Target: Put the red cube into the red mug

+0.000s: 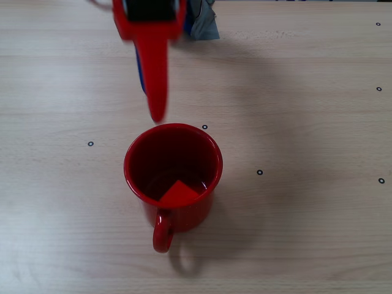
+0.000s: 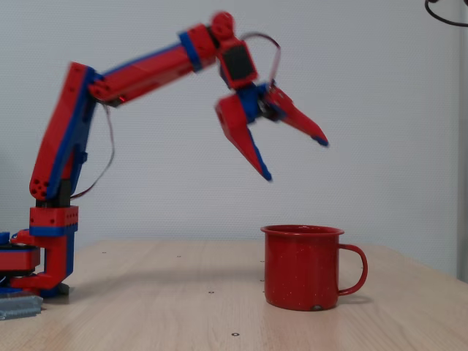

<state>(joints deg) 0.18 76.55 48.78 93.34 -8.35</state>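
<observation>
one small matte bright-red cube point(image 1: 178, 194) lies at the bottom of one large glossy red enamel mug point(image 1: 173, 177), seen from above in a fixed view; only a slanted face of it shows, at about six o'clock inside the mug's round rim. in the side-on fixed view the mug point(image 2: 302, 268) stands upright on the pale wood-grain table point(image 2: 183, 307), its single loop handle turned to three o'clock, faint pale speckles on its outer wall; the cube is hidden there by the wall. from above the handle points to six o'clock.

one red-and-blue jointed arm point(image 2: 110, 88) rises from its base at the nine o'clock edge of the side-on view and reaches across. its end effector point(image 2: 294, 158) hangs in the air well above the mug, at about eleven o'clock from the rim, with the two long tapered fingers spread wide apart and nothing between them. from above, the end effector point(image 1: 154, 73) comes in from twelve o'clock; one red finger tip ends just short of the rim at twelve o'clock and does not cover the mug's mouth.

six small black ring marks dot the table point(image 1: 306, 233) in the view from above. a grey-blue object point(image 1: 204, 24) sits at the twelve o'clock edge, blurred beyond telling.
</observation>
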